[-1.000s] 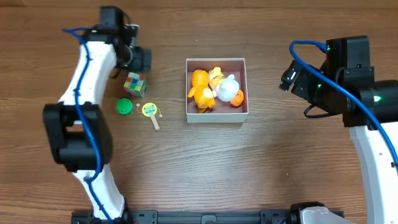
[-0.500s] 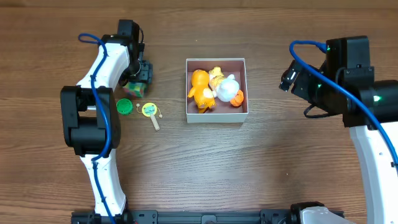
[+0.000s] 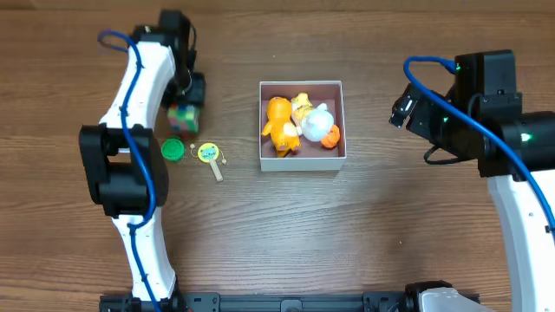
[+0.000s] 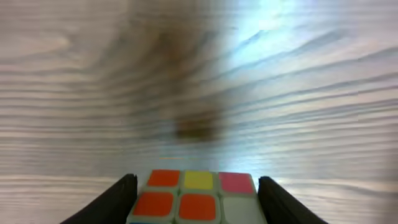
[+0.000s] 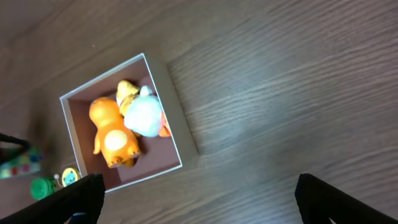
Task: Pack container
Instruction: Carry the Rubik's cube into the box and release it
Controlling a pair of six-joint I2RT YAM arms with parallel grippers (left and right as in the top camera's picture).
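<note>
The small square white-walled container (image 3: 302,165) sits at mid-frame overhead, with toys (image 3: 282,121) inside. The left wrist view shows the left gripper (image 4: 196,183) straddling a multicoloured puzzle cube (image 4: 186,204); whether it is squeezing the cube is unclear. The right wrist view shows the right gripper (image 5: 200,186) spread wide and empty.

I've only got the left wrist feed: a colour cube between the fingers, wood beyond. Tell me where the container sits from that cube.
Observer: Overhead, the container lies to the right of the cube in the picture, apart from it.
Operator: Report what's in it.
Observer: An orange figure and a white one lie pressed together inside, and part of the floor is bare.
Operator: List what's loose near the cube.
Observer: A green cap and a yellow disc on a stick lie just below it in the picture.
</note>
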